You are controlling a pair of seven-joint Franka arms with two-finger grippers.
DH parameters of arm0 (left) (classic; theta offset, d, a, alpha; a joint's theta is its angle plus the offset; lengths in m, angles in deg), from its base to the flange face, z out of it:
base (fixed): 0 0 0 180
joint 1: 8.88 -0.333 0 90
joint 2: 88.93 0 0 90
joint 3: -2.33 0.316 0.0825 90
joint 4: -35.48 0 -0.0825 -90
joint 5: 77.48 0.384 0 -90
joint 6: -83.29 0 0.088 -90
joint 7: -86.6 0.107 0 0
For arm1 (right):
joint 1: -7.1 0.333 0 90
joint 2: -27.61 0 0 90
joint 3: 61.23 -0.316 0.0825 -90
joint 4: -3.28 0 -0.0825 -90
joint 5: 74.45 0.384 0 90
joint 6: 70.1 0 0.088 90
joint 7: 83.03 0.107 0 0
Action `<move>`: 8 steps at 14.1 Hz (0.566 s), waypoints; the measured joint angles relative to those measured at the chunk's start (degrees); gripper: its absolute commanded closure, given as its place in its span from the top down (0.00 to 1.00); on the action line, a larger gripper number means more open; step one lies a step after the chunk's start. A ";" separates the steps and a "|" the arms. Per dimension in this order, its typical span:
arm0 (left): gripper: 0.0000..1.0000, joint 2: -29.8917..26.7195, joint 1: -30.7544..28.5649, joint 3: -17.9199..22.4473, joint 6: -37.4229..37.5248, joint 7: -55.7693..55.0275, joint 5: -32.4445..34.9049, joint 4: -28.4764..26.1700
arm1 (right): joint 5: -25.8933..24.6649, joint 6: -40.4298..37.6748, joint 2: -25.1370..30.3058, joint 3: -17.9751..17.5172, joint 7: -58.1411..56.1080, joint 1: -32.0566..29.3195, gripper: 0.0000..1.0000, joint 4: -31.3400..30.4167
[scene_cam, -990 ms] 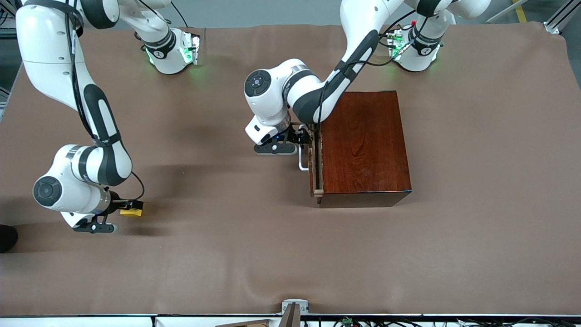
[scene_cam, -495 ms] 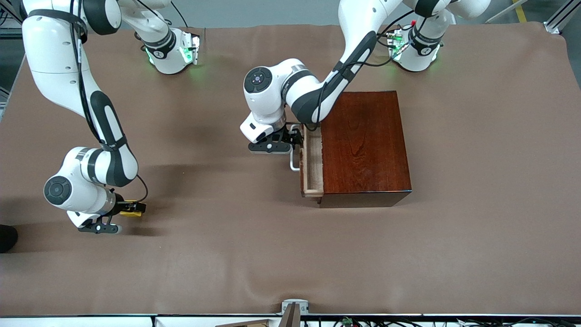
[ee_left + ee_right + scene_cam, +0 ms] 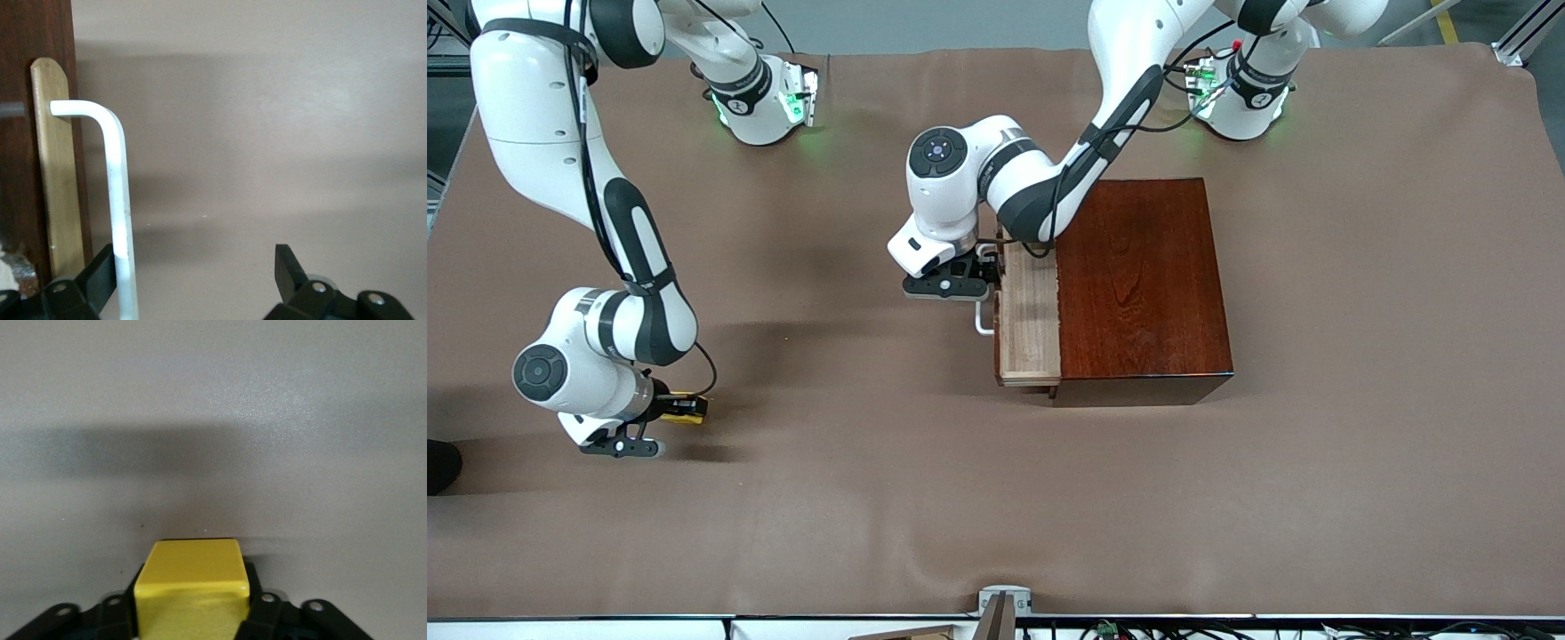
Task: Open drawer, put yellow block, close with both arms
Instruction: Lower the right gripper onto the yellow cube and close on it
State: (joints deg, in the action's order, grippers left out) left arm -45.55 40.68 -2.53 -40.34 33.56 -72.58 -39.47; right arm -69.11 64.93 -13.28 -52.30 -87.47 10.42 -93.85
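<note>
Right fingers flank yellow block (touching both sides).

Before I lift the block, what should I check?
1. Drawer out far enough: ok, it is partly open and the gap looks wider than the block.
2. Handle inside left gripper: ok, jaws open, bar against one finger.
3. Right gripper on block: ok, fingers press both sides.
4. Block off the table: cannot tell.
5. Drawer free of left arm: not ok, the arm overhangs the end farther from the camera.
</note>
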 measured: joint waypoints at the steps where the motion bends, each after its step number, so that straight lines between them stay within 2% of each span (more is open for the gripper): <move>1: 1.00 0.02 0.00 0.00 -0.58 0.00 -0.20 0.00 | 0.00 0.02 0.00 0.00 -0.08 0.00 0.00 0.00; 4: 1.00 0.42 0.01 -0.03 -3.42 0.00 -1.16 0.02 | -0.01 0.38 0.00 0.02 -2.37 -0.02 0.00 0.00; 8: 1.00 0.54 -0.03 -0.01 -4.71 0.00 -1.62 0.01 | -0.01 1.26 0.00 0.16 -11.37 -1.42 0.00 0.00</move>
State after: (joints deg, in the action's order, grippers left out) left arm -45.01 40.65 -2.53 -45.06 33.56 -74.20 -39.45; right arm -69.13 66.19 -13.29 -52.14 -98.84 9.01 -93.86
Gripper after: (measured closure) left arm 0.000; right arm 0.441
